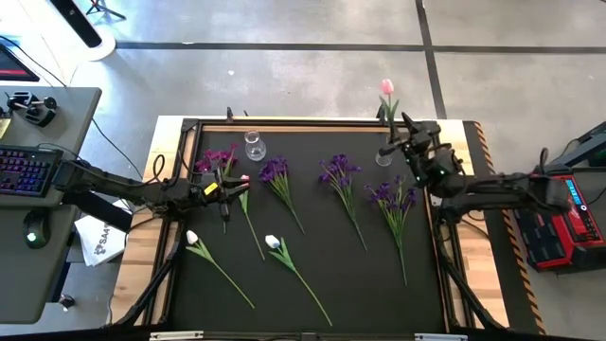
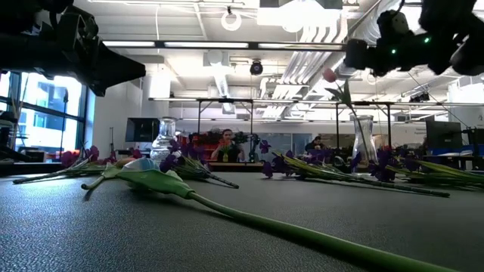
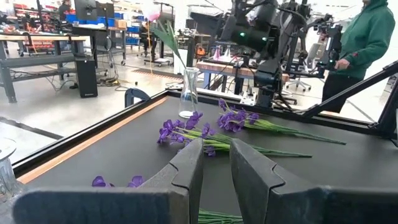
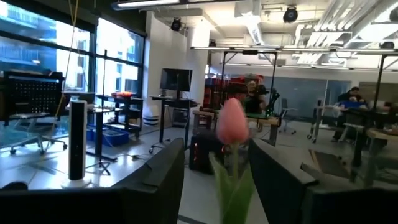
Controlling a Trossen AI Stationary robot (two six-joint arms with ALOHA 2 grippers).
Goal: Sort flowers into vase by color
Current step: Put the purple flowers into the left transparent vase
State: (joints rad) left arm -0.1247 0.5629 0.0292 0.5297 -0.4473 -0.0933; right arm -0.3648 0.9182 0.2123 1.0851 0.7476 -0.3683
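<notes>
Black matting (image 1: 312, 284) covers the table. Left of the left vase (image 1: 254, 146), the left gripper (image 1: 223, 192) hovers, jaws narrowly parted, pinching nothing visible. Purple and white flowers (image 1: 277, 180) lie right of it. Farther right, the pink tulip (image 1: 386, 87) stands in the right vase (image 1: 383, 154); the right gripper (image 1: 398, 133) brackets it, jaws spread.

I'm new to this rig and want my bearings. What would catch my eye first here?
The pink tulip standing in the glass vase at the table's far right edge, with the right tool open just beside its stem. Then the purple flowers lying in a row across the black mat, two white tulips nearer the front. The left tool sits over a purple bunch by an empty vase.
</notes>
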